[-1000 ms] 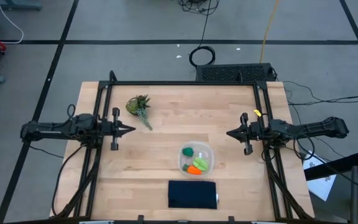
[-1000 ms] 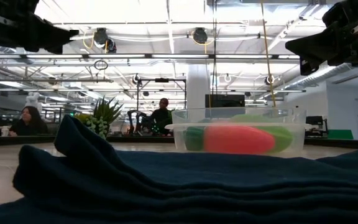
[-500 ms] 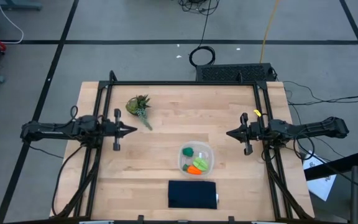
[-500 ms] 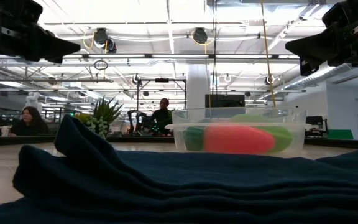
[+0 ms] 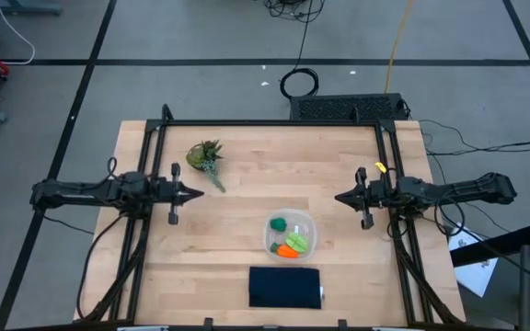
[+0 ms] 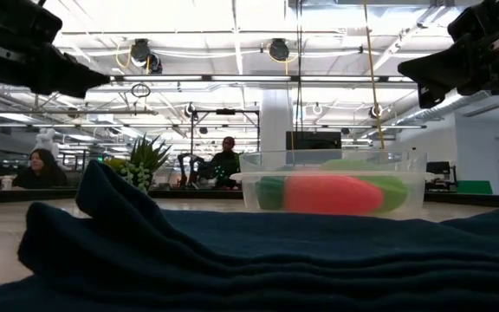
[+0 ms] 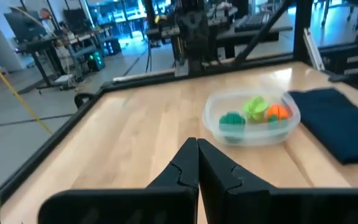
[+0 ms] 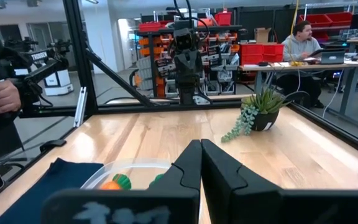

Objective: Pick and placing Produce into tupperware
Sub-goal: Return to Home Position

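- Left gripper (image 5: 194, 193) hangs raised over the left side of the table (image 5: 283, 152), fingers pressed flat together, nothing between them.
- Right gripper (image 5: 339, 198) mirrors it over the right side, fingers likewise closed tight and empty, tip aimed in toward the middle.
- Between the two, nearer the edge at the bottom of the high view, the clear tupperware (image 5: 291, 214) sits upright on the wood, well apart from both grippers.
- All three produce pieces are inside it: dark green lump (image 5: 280, 222), lime-green piece (image 5: 296, 242), orange carrot (image 5: 290, 250).
- Just beside the container lies a dark navy cloth (image 5: 285, 287); touching or not, I can't tell.
- The leafy plant sprig (image 5: 206, 158) rests near the left gripper, apart from it.
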